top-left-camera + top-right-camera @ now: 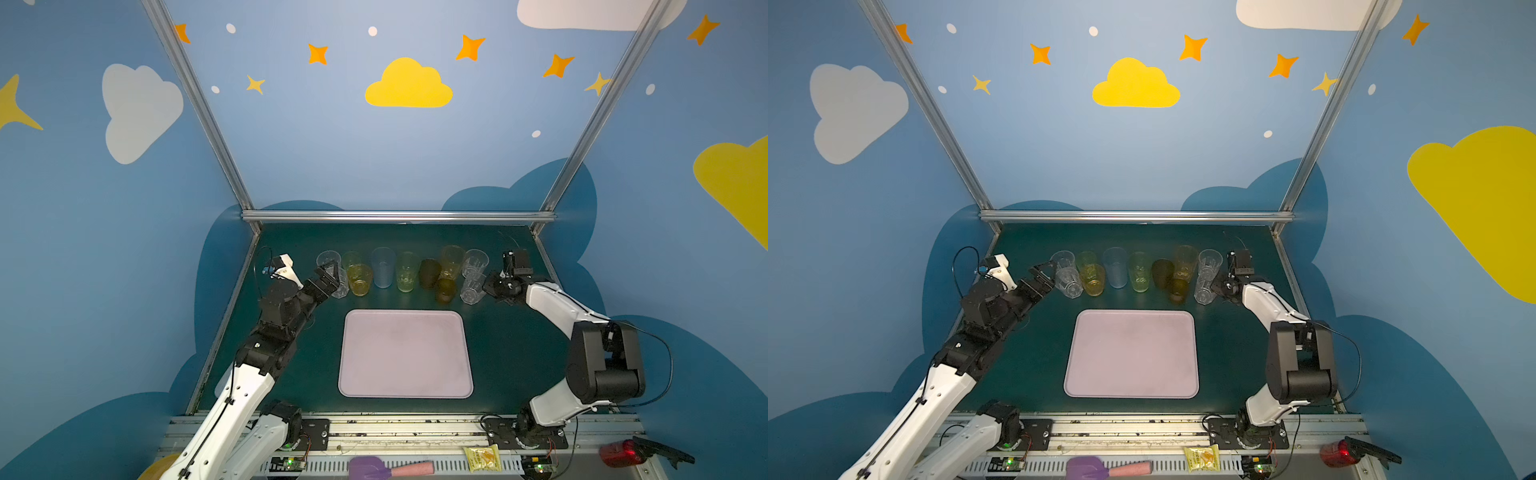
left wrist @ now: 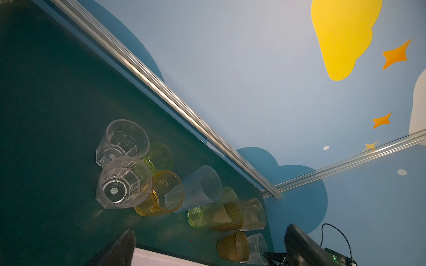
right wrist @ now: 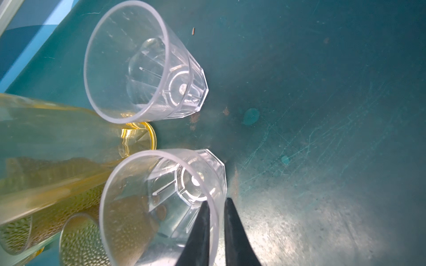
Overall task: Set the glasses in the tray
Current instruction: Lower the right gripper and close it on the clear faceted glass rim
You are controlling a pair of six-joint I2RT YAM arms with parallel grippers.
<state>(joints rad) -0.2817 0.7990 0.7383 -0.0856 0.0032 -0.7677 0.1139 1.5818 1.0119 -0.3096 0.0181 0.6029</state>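
A row of glasses stands along the back of the green table behind the pale pink tray (image 1: 405, 353) (image 1: 1131, 353), which holds nothing. The row includes a tall blue glass (image 1: 383, 268) and a short amber one (image 1: 359, 280). My right gripper (image 3: 217, 202) (image 1: 488, 286) is shut on the wall of the short clear faceted glass (image 3: 161, 195) (image 1: 473, 289) at the row's right end, one finger inside the rim and one outside. That glass stands on the table. My left gripper (image 2: 209, 230) (image 1: 328, 272) is open well above the glasses at the left end, holding nothing.
A second clear glass (image 3: 145, 62) stands just behind the gripped one, with a tall yellow glass (image 3: 57, 129) beside them. The metal frame rail (image 1: 399, 216) bounds the table's back. A purple spatula (image 1: 368, 467) and a yellow packet (image 1: 482, 457) lie on the front rail.
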